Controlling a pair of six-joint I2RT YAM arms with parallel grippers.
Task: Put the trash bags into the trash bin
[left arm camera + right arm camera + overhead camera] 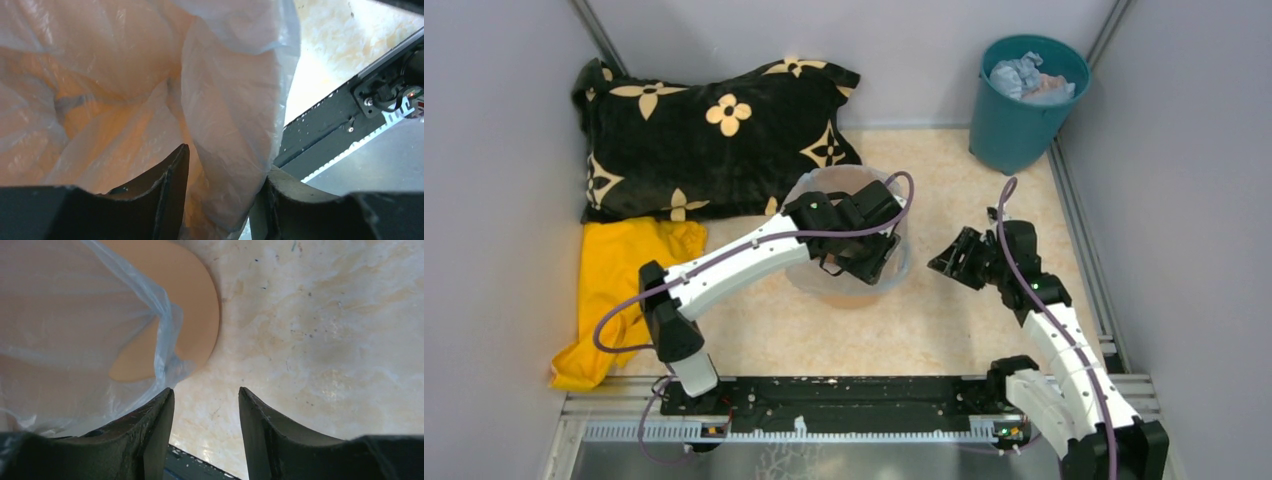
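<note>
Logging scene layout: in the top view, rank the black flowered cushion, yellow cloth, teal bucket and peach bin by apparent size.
1. black flowered cushion
2. yellow cloth
3. teal bucket and trash bin: about alike, and the bin is partly hidden, so left unranked.

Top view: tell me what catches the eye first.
The black pillow with yellow flowers fills the far left. At centre the left claw reaches down into the orange bin, which is draped in a pale blue bag. A teal bucket holding crumpled material stands in the far right corner.
</note>
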